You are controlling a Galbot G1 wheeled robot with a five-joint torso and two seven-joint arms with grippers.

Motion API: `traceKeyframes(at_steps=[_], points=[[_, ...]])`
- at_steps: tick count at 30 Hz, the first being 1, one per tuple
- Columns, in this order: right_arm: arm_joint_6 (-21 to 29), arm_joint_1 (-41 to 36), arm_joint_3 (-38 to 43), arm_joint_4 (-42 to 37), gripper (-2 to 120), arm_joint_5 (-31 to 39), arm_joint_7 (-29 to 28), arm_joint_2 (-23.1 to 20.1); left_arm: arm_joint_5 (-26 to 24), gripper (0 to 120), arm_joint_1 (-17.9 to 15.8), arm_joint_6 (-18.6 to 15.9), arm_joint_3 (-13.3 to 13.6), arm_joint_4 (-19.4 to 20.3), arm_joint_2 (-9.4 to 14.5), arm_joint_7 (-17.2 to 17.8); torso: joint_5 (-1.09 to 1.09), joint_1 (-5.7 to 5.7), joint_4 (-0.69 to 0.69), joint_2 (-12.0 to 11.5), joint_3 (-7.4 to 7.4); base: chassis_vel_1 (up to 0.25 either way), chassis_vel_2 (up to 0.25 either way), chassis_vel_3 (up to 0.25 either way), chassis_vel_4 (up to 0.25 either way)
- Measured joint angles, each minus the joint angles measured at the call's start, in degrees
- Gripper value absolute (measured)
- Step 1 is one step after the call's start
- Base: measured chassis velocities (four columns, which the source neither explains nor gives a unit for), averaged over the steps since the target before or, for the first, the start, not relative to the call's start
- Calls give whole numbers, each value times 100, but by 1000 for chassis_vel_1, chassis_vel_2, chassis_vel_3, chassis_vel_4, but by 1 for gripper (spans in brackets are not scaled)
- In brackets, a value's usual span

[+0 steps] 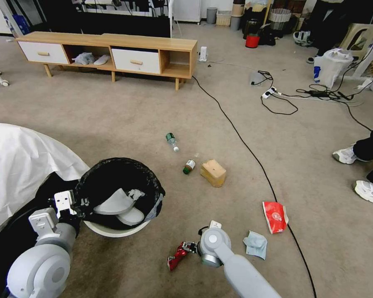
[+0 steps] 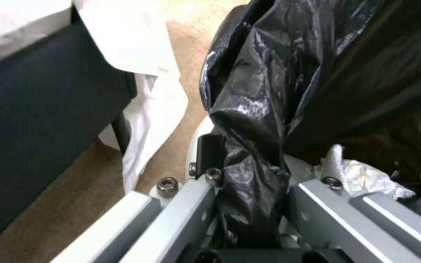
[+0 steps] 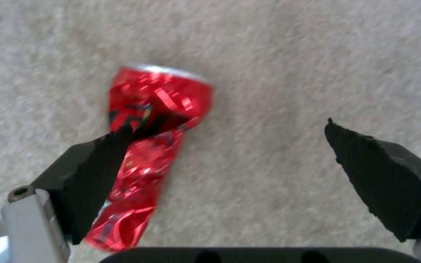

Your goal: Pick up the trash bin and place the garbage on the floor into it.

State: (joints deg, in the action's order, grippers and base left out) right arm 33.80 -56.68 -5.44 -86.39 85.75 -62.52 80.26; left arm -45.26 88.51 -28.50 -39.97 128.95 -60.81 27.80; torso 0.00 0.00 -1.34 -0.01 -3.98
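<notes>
The left end effector (image 2: 249,204) is pinching the rim of the trash bin (image 1: 116,229), bag and all, one finger outside the wall and one inside. That keeps the bin at about eight o'clock in the head view, tucked against a white-draped bed (image 1: 16,165). Inside the bin lie grey slippers (image 1: 120,207) and a bit of tissue.

Down at six o'clock, the right end effector (image 3: 230,146) hangs spread wide over the crushed red can (image 3: 157,106) on the floor (image 1: 112,120). And here's the worry: the can isn't centred. One black pad (image 3: 93,164) sits right over its body while the other is well off to the side. If the fingers close from here, I'd judge they could shove the can sideways or clip only its edge, and a crumpled, shiny can may well squirt free.

The bin grip looks thin too, just liner and rim; a tilt could let the bag slide.

The rest of the garbage is scattered: a pale blue tissue (image 1: 255,244) at five o'clock, just beside a red snack packet (image 1: 275,216). A tan box (image 1: 213,172) and a small green-capped bottle (image 1: 189,166) lie near centre, with a clear bottle (image 1: 172,141) just above. A black cable (image 1: 244,145) runs diagonally across the carpet, right past the packet, a likely snag for wheels. A person's white shoes (image 1: 360,174) stand at three o'clock, and a wooden cabinet (image 1: 112,56) lines the far side at eleven
</notes>
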Motion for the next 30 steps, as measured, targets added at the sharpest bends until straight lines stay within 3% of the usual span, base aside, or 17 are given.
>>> traceKeyframes(at_steps=[20, 30], points=[[-158, -15, -92, -289, 100, 234, -365, 153, 85, 1, 117, 44, -100, 96, -79, -76, 0, 0, 0, 0, 0, 0, 0, 0, 0], [-360, 8, 187, -131, 100, 206, -376, 504, 85, 1, 137, 67, -111, 84, -45, -95, 0, 0, 0, 0, 0, 0, 0, 0, 0]])
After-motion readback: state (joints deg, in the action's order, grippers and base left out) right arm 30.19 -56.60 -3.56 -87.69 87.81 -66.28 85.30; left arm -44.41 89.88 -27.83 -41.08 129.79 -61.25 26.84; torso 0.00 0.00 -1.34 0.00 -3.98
